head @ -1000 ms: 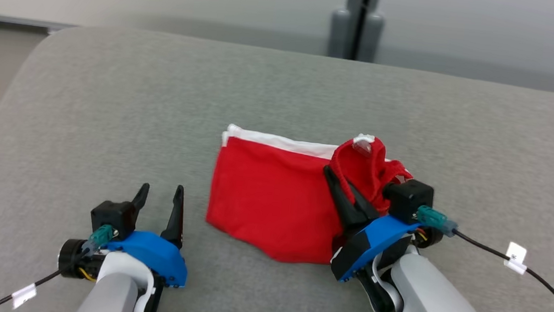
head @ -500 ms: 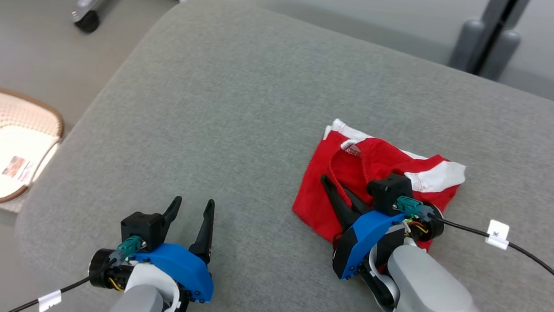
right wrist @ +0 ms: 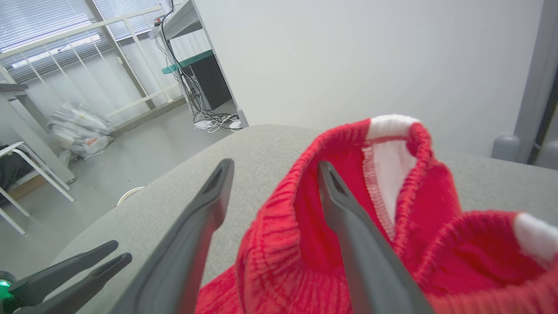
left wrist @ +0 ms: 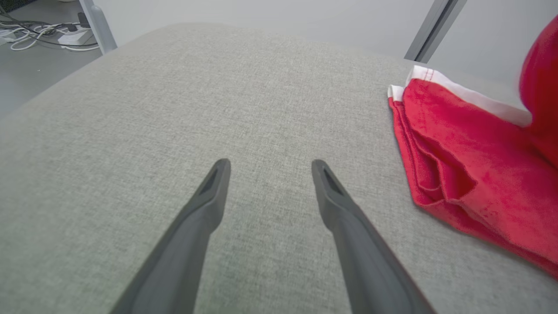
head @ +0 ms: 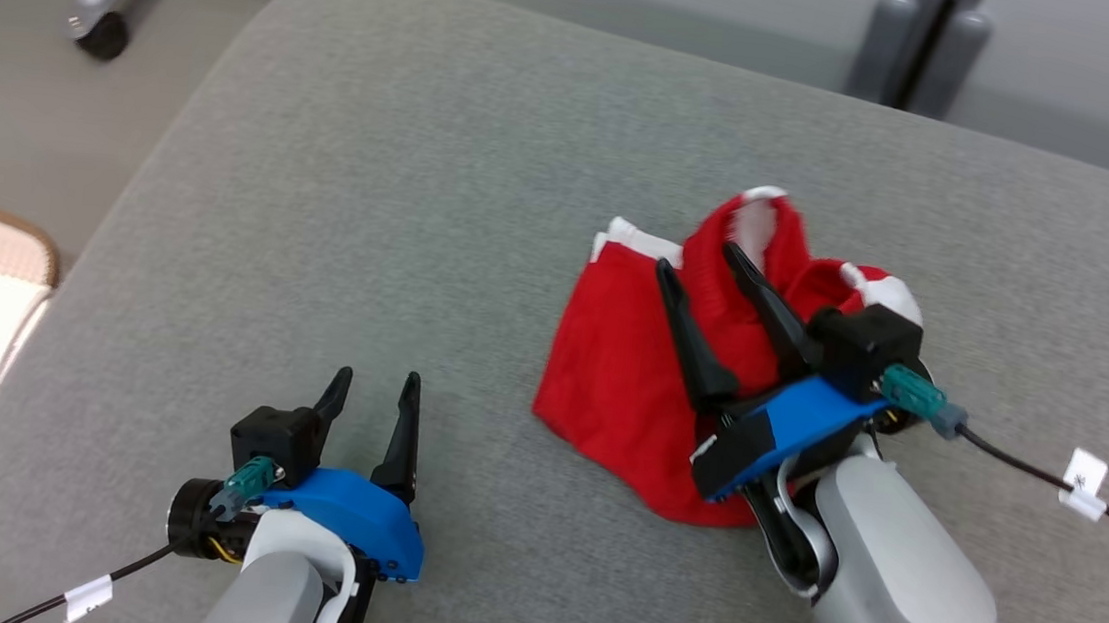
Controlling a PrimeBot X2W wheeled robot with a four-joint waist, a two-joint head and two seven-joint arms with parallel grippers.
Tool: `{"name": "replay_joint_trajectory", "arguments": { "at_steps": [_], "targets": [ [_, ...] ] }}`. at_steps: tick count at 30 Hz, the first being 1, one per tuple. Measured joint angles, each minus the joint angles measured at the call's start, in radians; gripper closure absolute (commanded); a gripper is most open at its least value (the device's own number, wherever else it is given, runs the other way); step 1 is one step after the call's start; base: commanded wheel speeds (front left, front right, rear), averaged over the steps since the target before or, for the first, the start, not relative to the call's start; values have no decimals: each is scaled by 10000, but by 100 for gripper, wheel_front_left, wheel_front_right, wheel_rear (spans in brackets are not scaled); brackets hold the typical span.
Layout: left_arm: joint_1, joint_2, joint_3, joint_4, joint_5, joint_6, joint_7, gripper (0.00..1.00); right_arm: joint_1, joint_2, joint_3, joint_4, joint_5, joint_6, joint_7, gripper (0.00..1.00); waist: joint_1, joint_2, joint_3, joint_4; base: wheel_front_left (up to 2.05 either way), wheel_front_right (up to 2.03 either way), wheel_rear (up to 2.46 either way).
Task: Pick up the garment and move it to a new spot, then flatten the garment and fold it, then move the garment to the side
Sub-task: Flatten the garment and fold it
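Right of centre on the grey worktop (head: pixel 377 156), the red garment (head: pixel 608 387) lies part-folded, its ribbed edge (head: pixel 762 231) bunched upward. Soft, light and limp, it would likely sag from one pinch; the flat white-trimmed corner (head: pixel 621 237) looks a surer hold. The right gripper (head: pixel 697 258) has its fingers apart at the bunch, clamping nothing; the left gripper (head: pixel 377 376) is likewise spread, well clear.

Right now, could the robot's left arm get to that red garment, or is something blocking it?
Probably yes. The jaws of the left arm stand open, apart from the red garment, with bare grey cushion between them. The right arm is at the garment's other side, so the near edge looks free.
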Motion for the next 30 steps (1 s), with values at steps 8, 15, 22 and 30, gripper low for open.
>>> {"name": "replay_joint_trajectory", "arguments": {
  "at_steps": [8, 15, 22, 30],
  "targets": [
    [1, -6, 514, 33, 389, -94, 0, 0, 1054, -10, -483, -209, -602, 0, 0, 0, 0, 0, -270, -1091, 0, 0, 0],
    [351, -2, 1064, -276, 968, -52, 0, 0, 2048, -6, -1965, -851, -1083, 0, 0, 0, 0, -1, -836, -1670, 0, 0, 0],
    [1316, 10, 1877, -945, 1609, 19, 0, 0, 3362, -12, -2846, -1292, -1342, 0, 2, 0, -1, -1, -1491, -2343, 0, 0, 0],
    [2627, 6, 2474, -1835, 2224, 50, 0, 0, 4664, -13, -2997, -1361, -1252, 0, 0, 0, -3, -2, -2301, -3180, 0, 0, 0]
  ]
}}
